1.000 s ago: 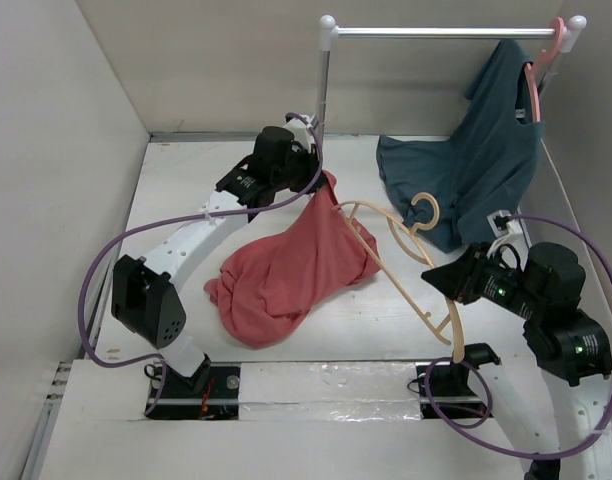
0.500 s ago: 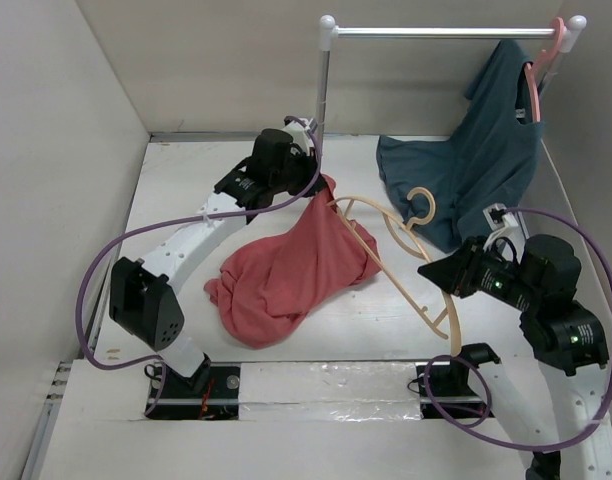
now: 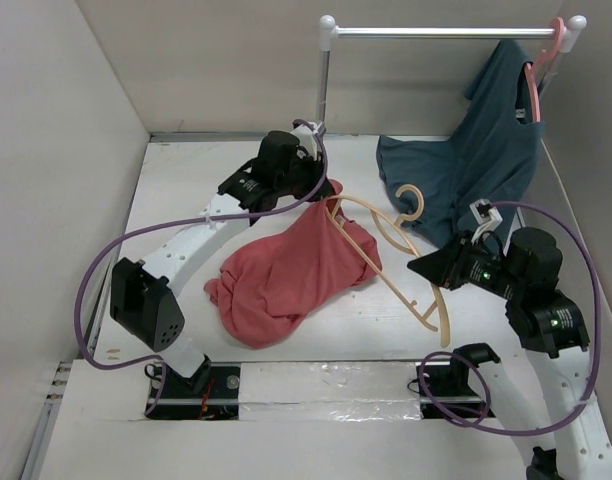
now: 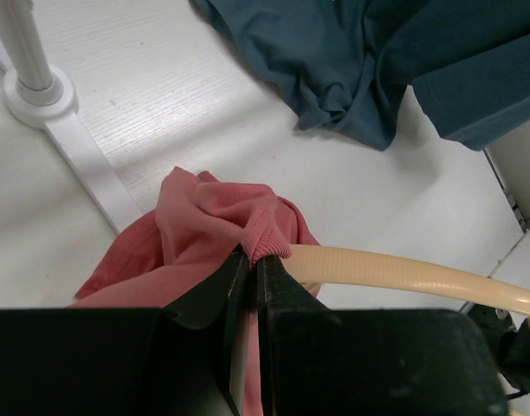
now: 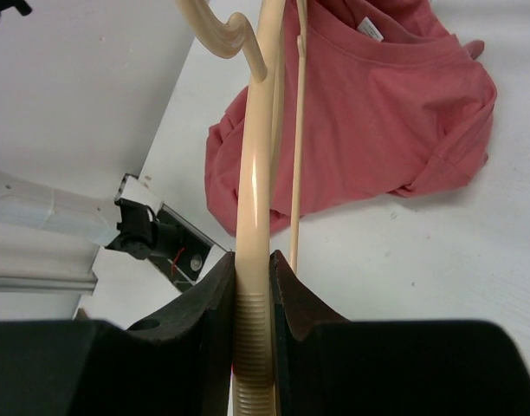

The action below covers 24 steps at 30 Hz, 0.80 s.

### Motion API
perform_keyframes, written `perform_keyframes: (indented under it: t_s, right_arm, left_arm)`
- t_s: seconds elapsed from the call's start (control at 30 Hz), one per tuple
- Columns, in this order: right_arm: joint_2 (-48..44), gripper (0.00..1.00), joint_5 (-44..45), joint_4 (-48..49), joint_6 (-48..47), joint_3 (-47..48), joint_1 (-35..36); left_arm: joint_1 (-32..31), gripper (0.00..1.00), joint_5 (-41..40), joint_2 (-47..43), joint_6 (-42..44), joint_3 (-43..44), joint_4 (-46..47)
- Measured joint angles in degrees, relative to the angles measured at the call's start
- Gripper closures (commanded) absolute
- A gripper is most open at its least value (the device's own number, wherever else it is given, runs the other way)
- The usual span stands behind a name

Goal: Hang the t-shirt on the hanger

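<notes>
The pink-red t-shirt lies bunched on the table, its top pulled up toward the back. My left gripper is shut on the shirt's ribbed collar, holding it raised. The tan hanger hangs in the air, and one of its arms ends right at that held collar. My right gripper is shut on the ridged part of the hanger's other arm. The hanger's hook points toward the right wrist camera, with the t-shirt spread beyond it.
A dark teal shirt hangs from a pink hanger on the metal rail at the back right and drapes onto the table. The rail's post and foot stand just behind my left gripper. Walls close in on the left and back.
My right gripper has carried the hanger to the left and farther back, bringing its far arm up to the held collar. My left gripper has shifted slightly toward the front with the collar.
</notes>
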Motion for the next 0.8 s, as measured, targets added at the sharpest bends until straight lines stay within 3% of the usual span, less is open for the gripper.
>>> perform_keyframes:
  t_s: [0.43,0.63,0.8]
  right_arm:
    - [3.87,1.00,0.00,11.13,1.64,-2.62,1.49]
    - [8.59,1.00,4.46,21.92,3.54,-4.46,8.94]
    - [12.74,1.00,17.22,31.45,4.24,-4.42,20.22]
  left_arm:
    - [-0.55,1.00,1.81,-2.12,-0.72,3.52,-3.72]
    - [-0.57,1.00,3.32,-3.72,-2.19,7.48,-5.57]
    - [-0.57,1.00,3.80,-4.13,-3.52,12.74,-6.47]
